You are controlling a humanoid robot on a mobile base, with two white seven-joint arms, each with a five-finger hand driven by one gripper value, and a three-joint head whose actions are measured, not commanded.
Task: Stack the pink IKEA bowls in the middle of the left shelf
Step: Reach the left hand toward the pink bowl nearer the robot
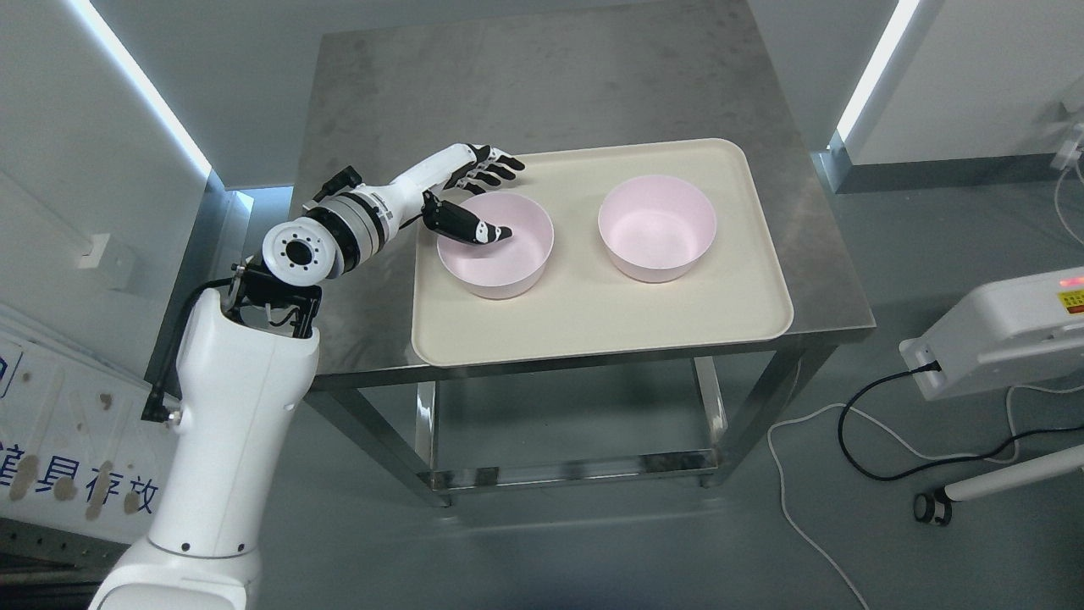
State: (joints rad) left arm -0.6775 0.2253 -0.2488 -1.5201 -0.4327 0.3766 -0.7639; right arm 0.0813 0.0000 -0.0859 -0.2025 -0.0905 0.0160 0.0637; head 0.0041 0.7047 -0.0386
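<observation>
Thumb of left hand (pixel 471 196) dips inside left pink bowl (pixel 500 254), fingers outside.

Readable text: little, mostly partial

Blue Chinese characters, cut off, possibly "存放", on the white sign (pixel 59 457) at lower left of the steel table (pixel 542 93). Yellow label (pixel 1073 299) on the white device to the table's right: print too small to read.

steel table (pixel 542 93) | cream tray (pixel 593 326) on it | white device (pixel 999 339) right, black cable (pixel 881 440) on floor
</observation>
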